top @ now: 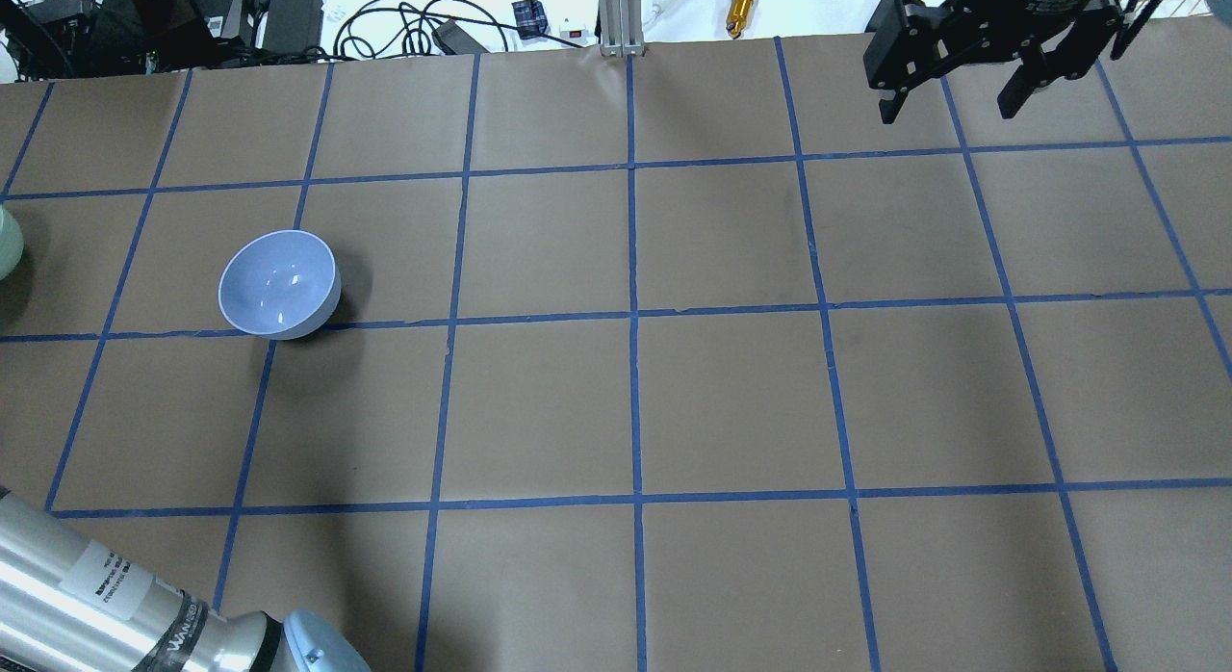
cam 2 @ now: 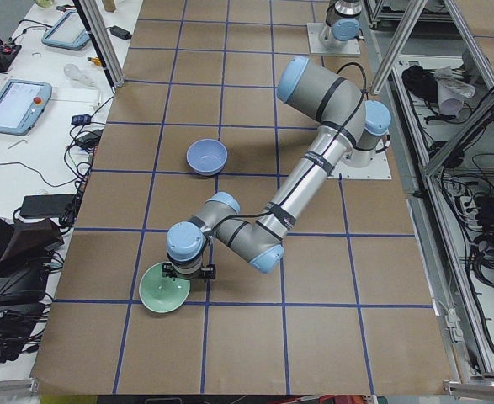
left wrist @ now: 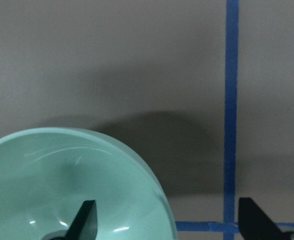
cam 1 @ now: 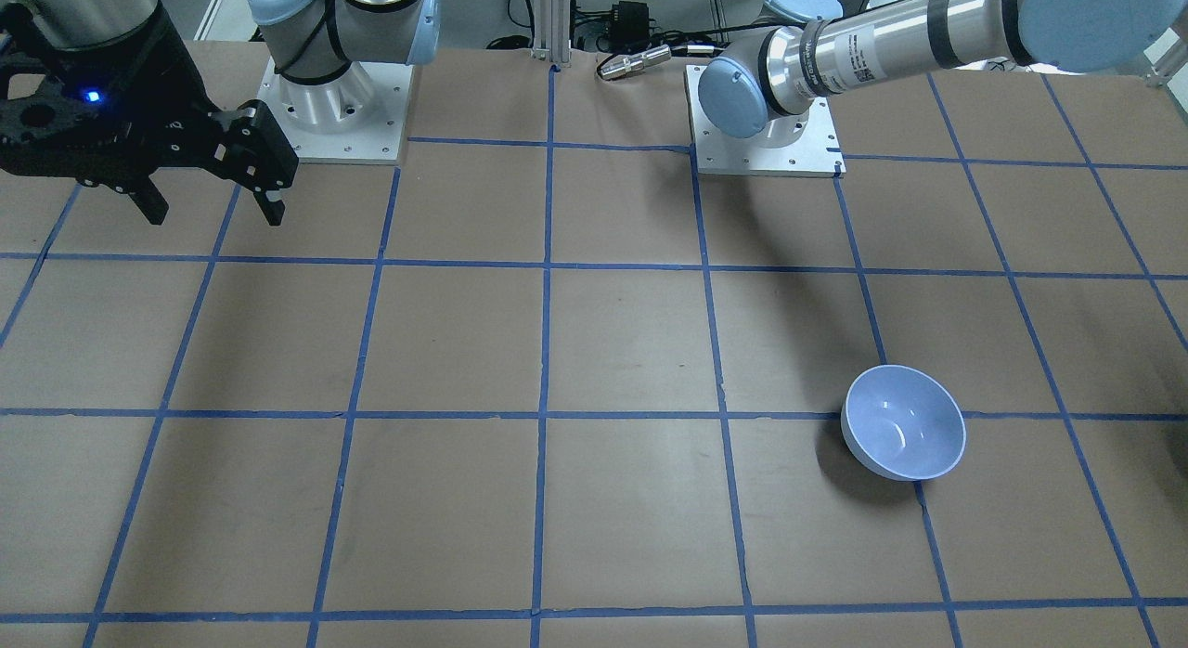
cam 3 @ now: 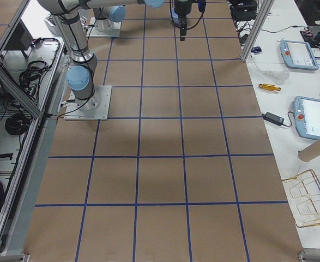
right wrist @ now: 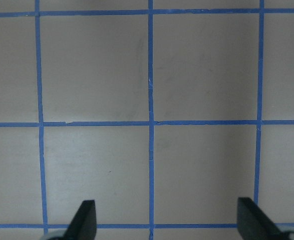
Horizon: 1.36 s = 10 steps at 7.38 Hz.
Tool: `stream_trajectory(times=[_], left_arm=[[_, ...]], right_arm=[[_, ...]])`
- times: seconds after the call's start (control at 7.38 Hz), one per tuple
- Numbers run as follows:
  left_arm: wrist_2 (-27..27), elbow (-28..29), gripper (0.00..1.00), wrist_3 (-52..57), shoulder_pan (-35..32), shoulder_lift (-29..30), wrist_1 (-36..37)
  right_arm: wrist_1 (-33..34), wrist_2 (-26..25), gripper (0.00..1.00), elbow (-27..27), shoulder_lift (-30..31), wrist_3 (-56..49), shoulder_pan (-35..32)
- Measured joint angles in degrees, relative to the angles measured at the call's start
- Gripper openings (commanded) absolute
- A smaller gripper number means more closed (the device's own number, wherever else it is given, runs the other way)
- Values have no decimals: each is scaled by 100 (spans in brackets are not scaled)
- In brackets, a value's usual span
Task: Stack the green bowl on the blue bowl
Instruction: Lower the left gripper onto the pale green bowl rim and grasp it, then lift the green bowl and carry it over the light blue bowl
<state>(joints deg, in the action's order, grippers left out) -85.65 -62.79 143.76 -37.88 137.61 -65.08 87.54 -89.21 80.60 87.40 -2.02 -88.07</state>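
Brown paper with blue tape lines [top: 632, 268] covers the table [top: 539, 412]. We see the green bowl [left wrist: 61, 175] standing on it near the left end, well apart from the blue bowl [top: 278, 283]. Our left gripper [left wrist: 165, 202] hangs over the green bowl's rim. Its fingers [left wrist: 84, 222] are spread wide, one above the inside and one outside, holding nothing. Our right gripper [cam 1: 215, 217] is far away, spread wide and empty too.

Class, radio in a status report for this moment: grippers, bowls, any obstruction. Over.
Left gripper open, astride green bowl rim. Right gripper open, empty, far off. Blue bowl upright, apart from green. No object on the table between bowls.
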Motion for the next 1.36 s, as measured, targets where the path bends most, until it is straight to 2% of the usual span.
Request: stream_trajectory(times=[0.14, 0.27, 0.41, 0.54, 1.08, 1.36], left_arm=[[14, 109, 86, 34, 8, 124, 51], [8, 169, 60, 41, 17, 221, 140], [-1, 180, 23, 33, 25, 276, 187], [-23, 179, 0, 2, 30, 292, 205], [-72, 73, 0, -336, 25, 132, 182], [-100, -327, 0, -593, -80, -359, 58]], right_arm=[[0, 0, 100, 0, 0, 0, 0], [0, 0, 100, -2, 0, 0, 0], [0, 0, 100, -3, -1, 0, 0], [0, 0, 100, -3, -1, 0, 0], [0, 6, 100, 0, -3, 0, 0], [0, 9, 100, 0, -2, 2, 0]])
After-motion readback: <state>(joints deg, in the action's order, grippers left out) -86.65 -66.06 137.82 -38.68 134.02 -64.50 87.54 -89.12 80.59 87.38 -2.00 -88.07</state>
